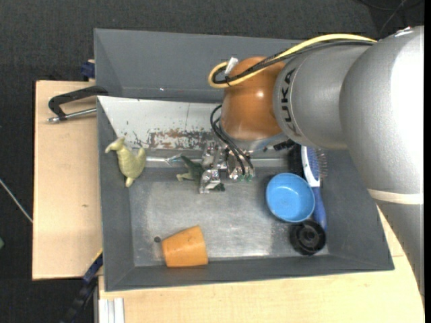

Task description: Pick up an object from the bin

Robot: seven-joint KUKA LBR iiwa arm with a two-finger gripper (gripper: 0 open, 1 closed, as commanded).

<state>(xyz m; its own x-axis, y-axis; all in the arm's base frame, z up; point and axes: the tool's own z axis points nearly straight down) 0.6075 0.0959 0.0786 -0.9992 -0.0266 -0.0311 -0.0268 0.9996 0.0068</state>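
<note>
Gripper hangs at the bin's far middle, just beside a dark green toy; whether it is closed on it I cannot tell.

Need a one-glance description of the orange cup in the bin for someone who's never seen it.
Start at the grey metal bin and follow its wall along the view's bottom, left of the middle. There the orange cup lies on its side, alone on bare floor. It is the only orange loose thing; the blue bowl and black round thing sit far right.
</note>
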